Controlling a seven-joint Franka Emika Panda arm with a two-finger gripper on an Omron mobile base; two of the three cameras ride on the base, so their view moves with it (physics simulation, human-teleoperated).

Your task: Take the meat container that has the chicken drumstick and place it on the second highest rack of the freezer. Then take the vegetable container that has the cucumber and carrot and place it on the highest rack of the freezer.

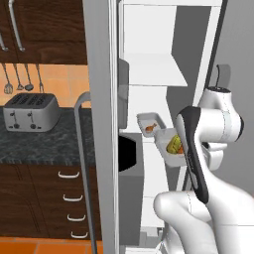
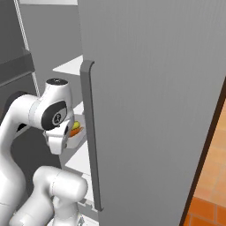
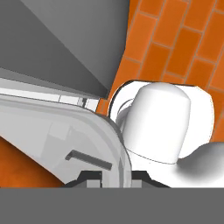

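Pale grey, smooth, round-cornered container wall fills lower left, its curved rim meeting the 2 dark finger tips at the bottom, jaws pinched tight on the rim. Orange brick-pattern tile floor upper right. Grey flat fridge panel upper left.

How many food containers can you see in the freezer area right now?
2. The meat container with the chicken drumstick sits on a freezer shelf; the vegetable container with cucumber and carrot is just right of it, partly hidden behind the arm. Others may be hidden.
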